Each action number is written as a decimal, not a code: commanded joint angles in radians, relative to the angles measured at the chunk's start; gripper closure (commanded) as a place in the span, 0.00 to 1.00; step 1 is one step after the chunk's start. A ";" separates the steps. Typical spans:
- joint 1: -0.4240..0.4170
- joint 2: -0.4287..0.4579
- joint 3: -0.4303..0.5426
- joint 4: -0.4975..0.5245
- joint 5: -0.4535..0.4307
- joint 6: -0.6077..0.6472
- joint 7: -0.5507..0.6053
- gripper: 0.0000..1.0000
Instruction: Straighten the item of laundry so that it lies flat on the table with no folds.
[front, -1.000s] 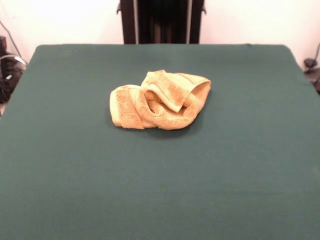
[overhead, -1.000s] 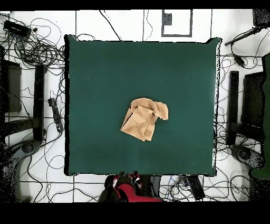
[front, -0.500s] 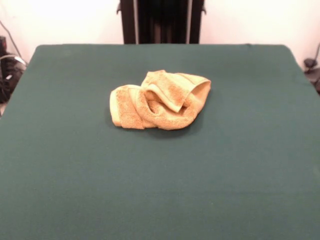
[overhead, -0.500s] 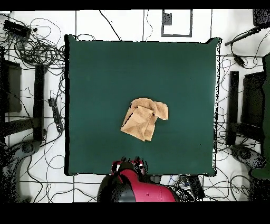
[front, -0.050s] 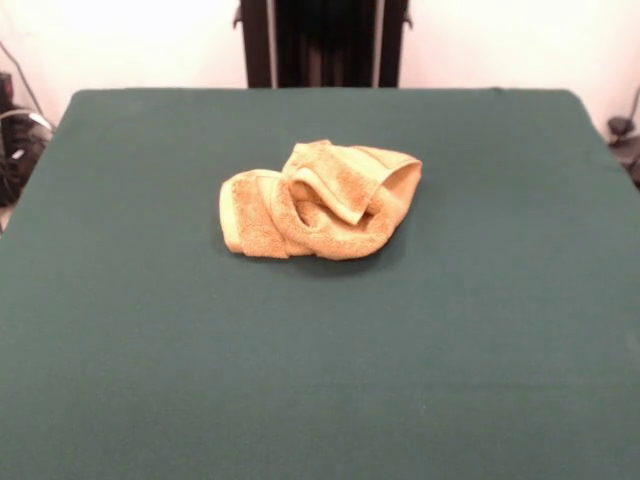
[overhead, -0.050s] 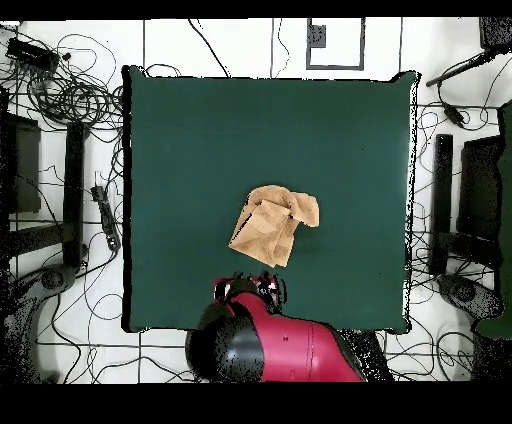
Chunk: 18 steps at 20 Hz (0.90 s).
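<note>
Towel (front, -0.050s: 318, 202) sat bunched near the middle of the green tabletop (front, -0.050s: 480, 350), rolled and doubled over itself so that several layers overlapped and one woven band curled up across the top. Nothing about it was flat; by my reckoning the straightening had not begun.

From above, the red and black arm (overhead, -0.050s: 275, 350) reached in over the tabletop's edge on the robot's side, and the gripper (overhead, -0.050s: 250, 290) at its tip hovered close beside the towel's nearest corner, apart from the cloth. The front view showed none of the arm. The fingers were wide apart, faint as they were from above, the gripper a dark cluster against the red housing.

What mattered was direction. In the overhead view the towel lay just beyond the gripper, away from the robot's base and a little toward the picture's right. Its long axis ran on a slant, from the corner nearest the gripper up to the rumpled lobe at the far end. That near corner looked the likeliest place to take hold.
</note>
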 joint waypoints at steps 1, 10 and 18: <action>0.000 0.134 0.106 -0.206 0.046 0.142 0.091 0.00; -0.018 0.186 0.119 -0.293 0.041 0.172 0.075 0.00; -0.012 0.173 0.123 -0.302 0.040 0.201 0.064 0.00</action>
